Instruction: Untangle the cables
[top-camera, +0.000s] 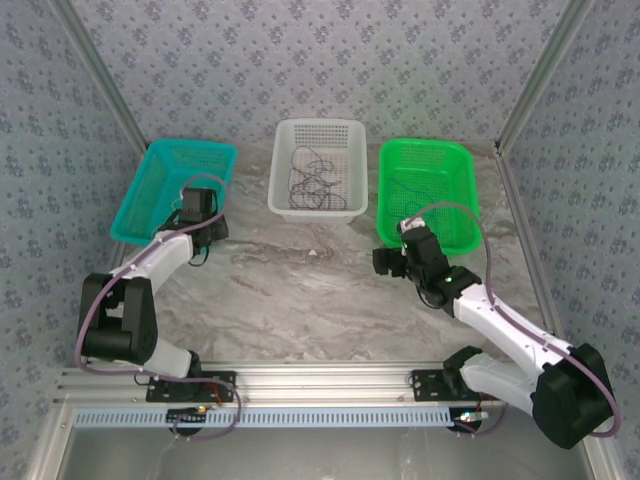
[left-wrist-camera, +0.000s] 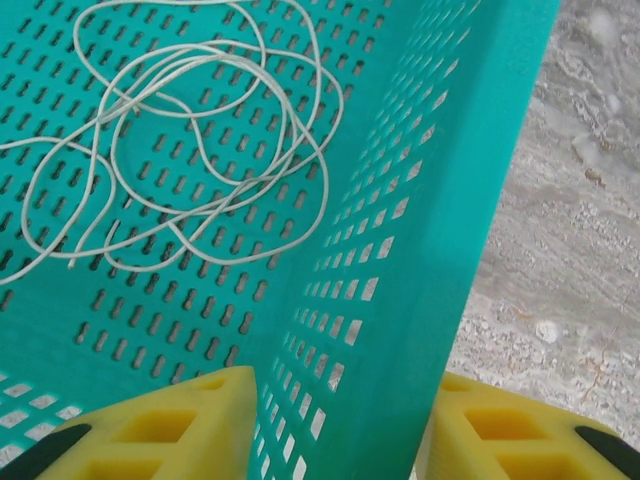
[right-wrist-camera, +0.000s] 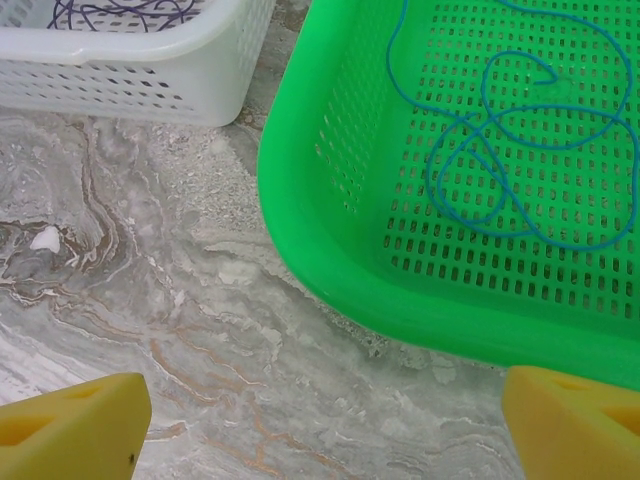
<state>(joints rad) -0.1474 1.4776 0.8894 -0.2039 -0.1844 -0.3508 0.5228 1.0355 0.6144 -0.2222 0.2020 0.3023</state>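
A whitish cable lies in loose loops on the floor of the teal basket. My left gripper straddles that basket's right wall, one yellow finger inside and one outside, both pressed against it. From above, the left gripper sits at the teal basket's near right corner. Dark purple cables lie tangled in the white basket. A blue cable curls in the green basket. My right gripper hangs open over bare marble just in front of the green basket's near left corner.
The three baskets stand in a row at the back of the marble table, with the white basket in the middle. Patterned walls and metal posts close in the sides. An aluminium rail runs along the near edge.
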